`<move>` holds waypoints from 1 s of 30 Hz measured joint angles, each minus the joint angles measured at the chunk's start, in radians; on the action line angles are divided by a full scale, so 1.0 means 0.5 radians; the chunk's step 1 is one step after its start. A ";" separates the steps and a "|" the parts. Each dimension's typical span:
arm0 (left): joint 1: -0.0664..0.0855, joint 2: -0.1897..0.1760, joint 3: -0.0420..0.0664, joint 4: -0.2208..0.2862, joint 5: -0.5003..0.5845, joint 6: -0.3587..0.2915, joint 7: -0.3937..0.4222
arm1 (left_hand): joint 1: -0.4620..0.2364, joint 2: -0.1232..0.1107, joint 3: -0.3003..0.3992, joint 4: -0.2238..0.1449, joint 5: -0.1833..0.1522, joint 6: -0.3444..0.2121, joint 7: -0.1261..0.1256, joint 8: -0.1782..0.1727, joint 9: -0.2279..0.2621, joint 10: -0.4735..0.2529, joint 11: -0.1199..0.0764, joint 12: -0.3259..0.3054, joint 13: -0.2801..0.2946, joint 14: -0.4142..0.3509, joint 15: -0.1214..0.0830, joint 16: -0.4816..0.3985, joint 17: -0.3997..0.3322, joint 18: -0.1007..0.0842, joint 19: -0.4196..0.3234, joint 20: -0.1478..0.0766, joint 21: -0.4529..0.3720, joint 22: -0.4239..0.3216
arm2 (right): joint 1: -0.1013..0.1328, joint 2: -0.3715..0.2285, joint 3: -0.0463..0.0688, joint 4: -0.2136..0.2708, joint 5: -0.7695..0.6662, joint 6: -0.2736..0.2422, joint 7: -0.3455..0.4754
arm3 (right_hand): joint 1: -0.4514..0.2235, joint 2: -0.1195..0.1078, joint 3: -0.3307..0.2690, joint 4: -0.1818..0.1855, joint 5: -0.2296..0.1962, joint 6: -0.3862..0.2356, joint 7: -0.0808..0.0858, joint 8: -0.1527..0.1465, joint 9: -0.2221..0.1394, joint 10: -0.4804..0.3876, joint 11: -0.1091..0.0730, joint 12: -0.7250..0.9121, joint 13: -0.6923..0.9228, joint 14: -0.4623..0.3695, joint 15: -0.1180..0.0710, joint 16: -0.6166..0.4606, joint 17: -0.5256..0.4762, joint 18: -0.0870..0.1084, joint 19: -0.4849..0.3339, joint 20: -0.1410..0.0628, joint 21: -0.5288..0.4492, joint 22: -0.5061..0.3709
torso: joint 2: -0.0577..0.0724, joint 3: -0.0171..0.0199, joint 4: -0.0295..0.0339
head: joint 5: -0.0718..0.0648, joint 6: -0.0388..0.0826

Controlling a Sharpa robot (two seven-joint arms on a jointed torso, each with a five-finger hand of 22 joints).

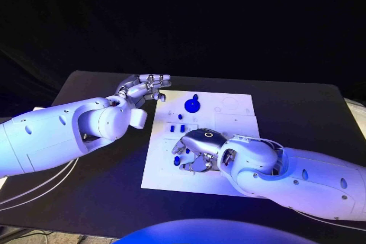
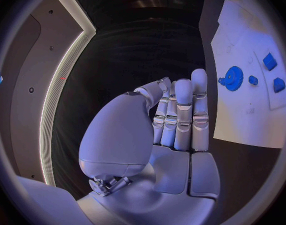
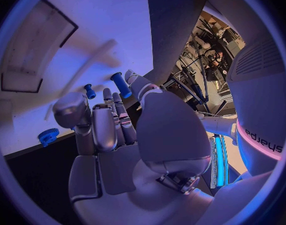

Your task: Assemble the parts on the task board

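Over the task board (image 1: 229, 109), the right hand (image 1: 197, 148) curls beside blue pegs (image 3: 120, 84), grip unclear.

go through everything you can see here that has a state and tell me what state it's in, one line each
left hand: holds nothing, raised beside the board's far left corner, fingers straight and together.
right hand: low over the board's near half, fingers curled; whether it holds a part cannot be told.
task board: flat on the table.
blue gear: lying on the board's far part.
two blue pegs: by the right fingertips.
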 measured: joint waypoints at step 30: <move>-0.014 0.005 0.000 -0.010 0.000 0.016 -0.008 | 0.000 0.000 0.000 0.000 0.000 0.000 0.000 0.000 0.000 0.000 0.000 0.000 0.000 -0.006 0.006 0.000 -0.006 0.000 0.000 0.000 0.000 -0.002 | 0.163 -1.026 -0.041 0.438 0.582 -0.247 -0.490 | -0.173 0.140 -0.593 0.385 0.321 0.222 -0.152 0.203 0.117 0.782 -0.207 2.252 2.193 0.000 -0.152 0.293 0.237 -0.063 0.187 -0.129 0.383 0.569 | -0.008 0.0002 -0.058 | -0.215 0.072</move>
